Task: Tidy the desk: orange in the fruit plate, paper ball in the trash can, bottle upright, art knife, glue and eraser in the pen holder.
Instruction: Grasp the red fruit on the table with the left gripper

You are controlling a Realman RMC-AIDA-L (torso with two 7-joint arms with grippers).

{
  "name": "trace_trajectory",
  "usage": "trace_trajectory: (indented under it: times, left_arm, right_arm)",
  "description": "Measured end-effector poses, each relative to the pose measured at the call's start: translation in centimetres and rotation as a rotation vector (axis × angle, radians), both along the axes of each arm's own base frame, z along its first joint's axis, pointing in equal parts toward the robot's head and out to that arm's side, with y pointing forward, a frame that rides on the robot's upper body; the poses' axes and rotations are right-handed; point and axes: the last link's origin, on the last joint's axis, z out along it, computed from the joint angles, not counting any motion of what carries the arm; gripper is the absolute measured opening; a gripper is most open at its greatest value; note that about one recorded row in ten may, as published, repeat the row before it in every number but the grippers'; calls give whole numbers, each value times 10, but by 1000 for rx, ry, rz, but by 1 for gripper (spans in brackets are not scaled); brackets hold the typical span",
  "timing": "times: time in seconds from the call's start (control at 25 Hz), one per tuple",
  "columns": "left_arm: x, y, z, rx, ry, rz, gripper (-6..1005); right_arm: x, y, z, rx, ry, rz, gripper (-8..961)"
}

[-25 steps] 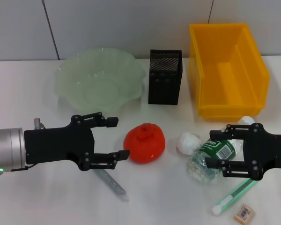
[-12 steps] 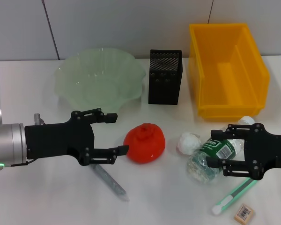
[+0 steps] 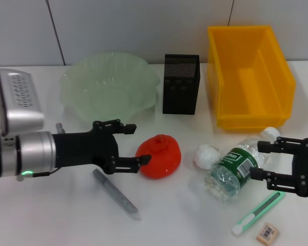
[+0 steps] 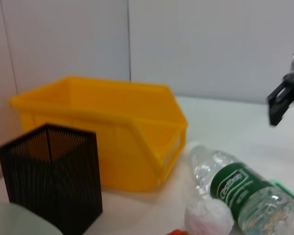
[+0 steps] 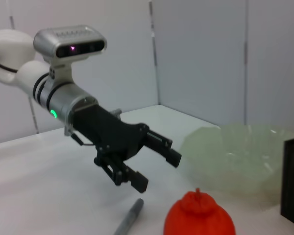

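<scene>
The orange (image 3: 159, 156) lies at mid-table, and my left gripper (image 3: 135, 144) stands open just left of it, lower fingertip almost touching. A paper ball (image 3: 207, 155) rests against the bottle (image 3: 236, 166), which lies on its side. Open too, my right gripper (image 3: 258, 160) has its tips at the bottle's neck end. Below it lie the green-white art knife (image 3: 256, 214) and the eraser (image 3: 267, 233). A grey pen-shaped glue stick (image 3: 115, 192) lies under the left arm. Fruit plate (image 3: 72, 84), pen holder (image 3: 180, 84) and trash can (image 3: 215, 77) stand at the back.
The left wrist view shows the pen holder (image 4: 51, 181), trash can (image 4: 112, 127), bottle (image 4: 240, 191) and paper ball (image 4: 208, 218). In the right wrist view the left gripper (image 5: 158, 171) hovers by the orange (image 5: 201, 218), with the fruit plate (image 5: 235, 152) behind.
My left arm has swung right and turned its wrist, bringing the open gripper up to the orange. My right gripper has drawn back to the right, off the bottle's body, uncovering the art knife.
</scene>
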Motion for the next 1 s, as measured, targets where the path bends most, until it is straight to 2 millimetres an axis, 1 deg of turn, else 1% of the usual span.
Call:
trace_trajectory:
  times: [0.16,0.2,0.32,0.52,0.8,1.0]
  left_arm:
    - [2,8,-20,-19,16,73,830]
    - [2,8,-20,-19,16,73,829]
    - [4,13,-29,-13,8,111,828]
    - [7,16,-40,1,25,118,827]
    - [8,20,-47,23,49,136,824]
    - [8,23,-48,48,48,158,732]
  right_arm:
    - [9,-8,3,18,7,-37,672]
    - [9,-8,3,18,7,-37,672]
    - [13,-11,4,23,10,-52,673]
    - [17,-16,4,25,11,-66,674]
    - [20,-18,7,40,14,-83,675]
    - [22,-20,8,47,17,-91,676]
